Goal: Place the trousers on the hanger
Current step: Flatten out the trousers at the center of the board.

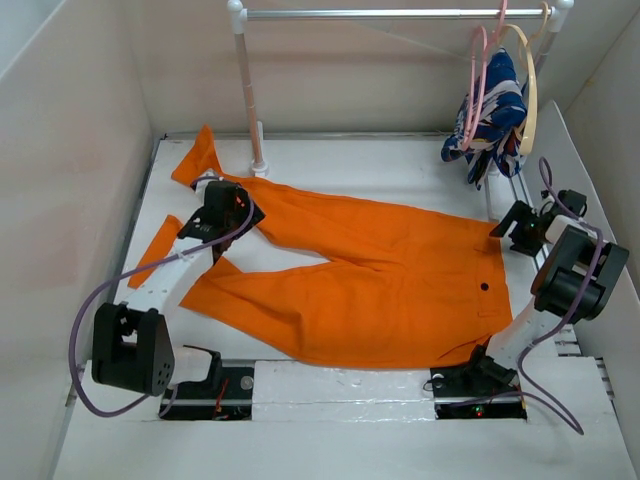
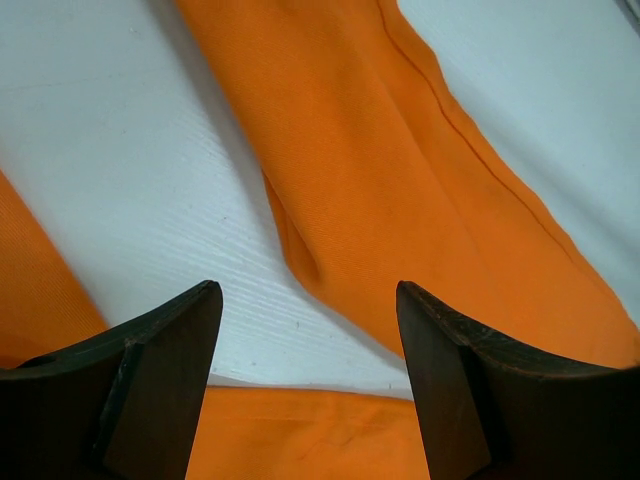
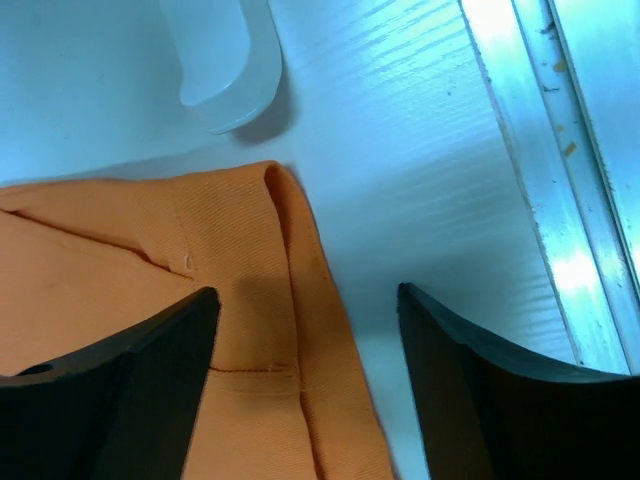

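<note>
The orange trousers [image 1: 380, 280] lie flat on the white table, waist to the right, two legs running left. The pink hanger [image 1: 479, 85] hangs on the rail at the back right. My left gripper [image 1: 213, 228] is open, raised over the gap between the two legs [image 2: 400, 170]. My right gripper [image 1: 510, 228] is open over the far waist corner [image 3: 270, 300], one finger over cloth, the other over bare table. Neither holds anything.
A rail [image 1: 400, 14] on a white post [image 1: 248, 90] spans the back. A tan hanger [image 1: 527, 80] and a blue-and-white garment [image 1: 490, 115] hang beside the pink one. The end of one trouser leg [image 1: 155, 250] lies at the left. Walls close in on both sides.
</note>
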